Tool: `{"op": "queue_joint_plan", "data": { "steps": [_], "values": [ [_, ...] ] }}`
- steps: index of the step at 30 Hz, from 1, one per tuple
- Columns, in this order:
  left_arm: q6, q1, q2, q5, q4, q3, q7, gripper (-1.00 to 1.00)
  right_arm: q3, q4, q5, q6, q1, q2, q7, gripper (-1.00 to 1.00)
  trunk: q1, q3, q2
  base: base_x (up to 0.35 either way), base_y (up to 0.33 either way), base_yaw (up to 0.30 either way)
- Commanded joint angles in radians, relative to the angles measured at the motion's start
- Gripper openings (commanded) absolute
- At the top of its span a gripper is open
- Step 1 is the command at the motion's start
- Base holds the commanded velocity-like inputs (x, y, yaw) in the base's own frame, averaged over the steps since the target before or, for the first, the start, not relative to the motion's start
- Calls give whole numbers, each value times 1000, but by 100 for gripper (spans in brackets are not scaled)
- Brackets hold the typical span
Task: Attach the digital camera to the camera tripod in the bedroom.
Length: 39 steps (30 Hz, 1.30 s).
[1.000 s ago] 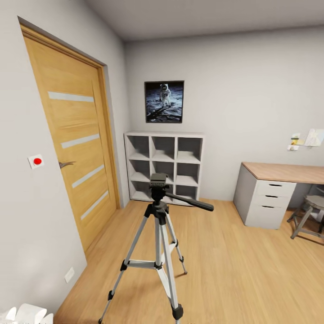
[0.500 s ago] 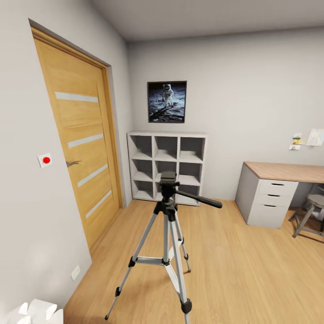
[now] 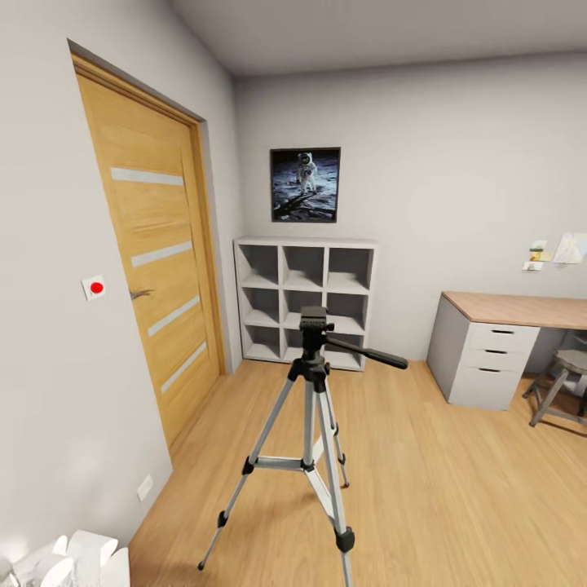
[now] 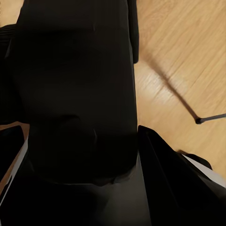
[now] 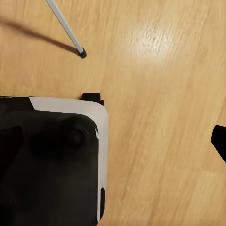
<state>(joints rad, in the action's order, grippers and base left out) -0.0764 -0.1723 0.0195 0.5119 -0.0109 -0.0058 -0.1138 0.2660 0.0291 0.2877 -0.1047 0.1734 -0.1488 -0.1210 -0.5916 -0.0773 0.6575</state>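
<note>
The camera tripod (image 3: 314, 391) stands on the bedroom's wood floor in the middle of the head view. Its black head (image 3: 314, 319) is bare and its pan handle (image 3: 371, 355) points right. One tripod foot (image 4: 200, 120) shows in the left wrist view, and another foot (image 5: 82, 53) in the right wrist view. A black boxy body, apparently the digital camera (image 4: 77, 84), sits close to the lens in my left gripper (image 4: 80, 122), whose fingers show on both sides of it. My right gripper (image 5: 114, 141) is open and empty over the floor, with one fingertip (image 5: 219, 141) at the picture's edge.
A wooden door (image 3: 155, 269) is on the left wall. White cube shelves (image 3: 306, 297) and an astronaut poster (image 3: 306, 185) are at the back. A desk (image 3: 505, 326) and stool (image 3: 562, 383) stand right. My base (image 5: 52, 160) is close to the tripod legs.
The whole head picture has slid right and the tripod looks slightly smaller, so the camera has moved. Nothing in the room has shifted.
</note>
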Motion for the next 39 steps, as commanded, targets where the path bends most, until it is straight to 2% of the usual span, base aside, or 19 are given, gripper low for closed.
{"op": "queue_joint_plan", "data": {
  "steps": [1, 12, 20, 39],
  "values": [
    [-3, -1, 1, 4, 2, -1, -6, -100, 9, 3, 8, -6, 1, 0, -2, 100, 0, -2, 2, -16, 11, 0],
    [-3, -1, 2, 4, 2, -1, -6, -100, 8, 3, 8, -4, 1, 1, -1, 100, 0, -2, 2, -2, 2, 0],
    [-3, -1, 1, 4, 2, -1, -6, -100, 10, 4, 6, 7, 1, 2, 33, 100, 0, -2, 2, 0, 0, 0],
    [-3, -1, 0, 5, 3, -1, -6, -100, 10, 3, 5, 8, 1, 0, 43, 100, 0, -21, 2, 0, 0, 0]
  ]
}}
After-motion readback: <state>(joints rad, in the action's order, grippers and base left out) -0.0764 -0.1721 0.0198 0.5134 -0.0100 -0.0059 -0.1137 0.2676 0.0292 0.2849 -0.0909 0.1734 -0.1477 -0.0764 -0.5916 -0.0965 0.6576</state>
